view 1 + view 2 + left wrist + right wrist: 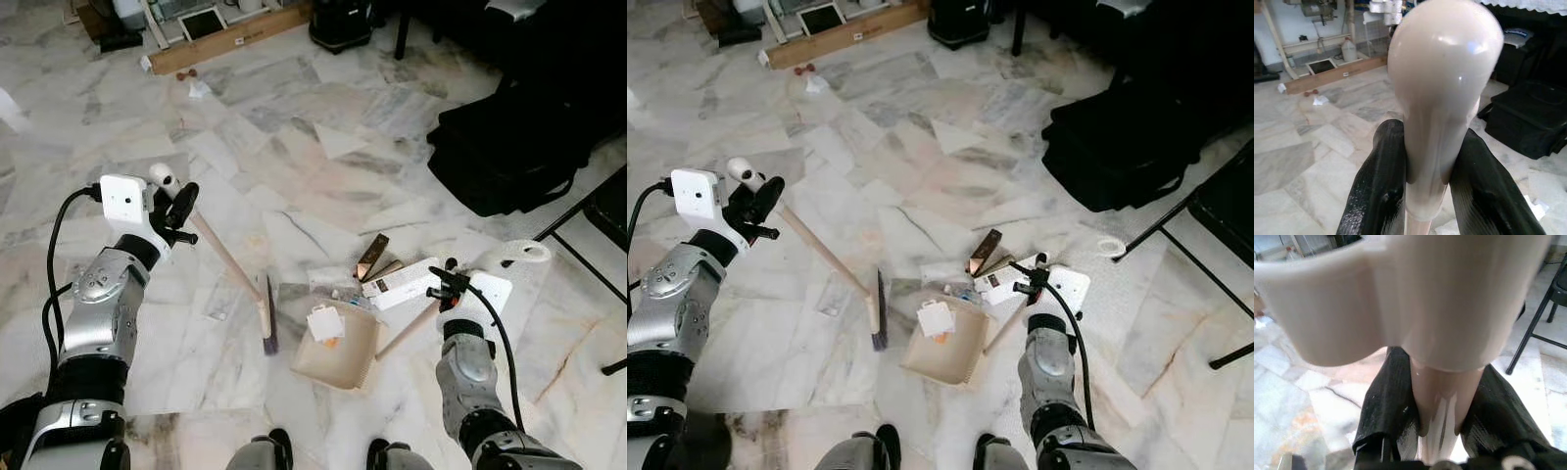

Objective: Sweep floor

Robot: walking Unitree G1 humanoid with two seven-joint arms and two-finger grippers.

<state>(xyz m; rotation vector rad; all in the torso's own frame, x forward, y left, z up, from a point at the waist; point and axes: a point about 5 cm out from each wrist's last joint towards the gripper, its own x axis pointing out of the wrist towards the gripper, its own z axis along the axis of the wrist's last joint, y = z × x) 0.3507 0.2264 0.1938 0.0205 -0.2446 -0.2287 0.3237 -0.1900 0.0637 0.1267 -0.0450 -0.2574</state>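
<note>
Left hand [179,208] clamped on broom [235,269] near its rounded top, bristle head on marble floor [323,166], right hand [449,286] gripping dustpan [338,348] handle, dustpan just beside bristles, holding white paper scrap [324,321], small boxes [387,274] at its rim

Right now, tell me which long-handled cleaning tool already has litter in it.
The beige plastic dustpan, held by the right end effector, has a white scrap inside. The beige broom, in the left end effector, carries none.
</note>
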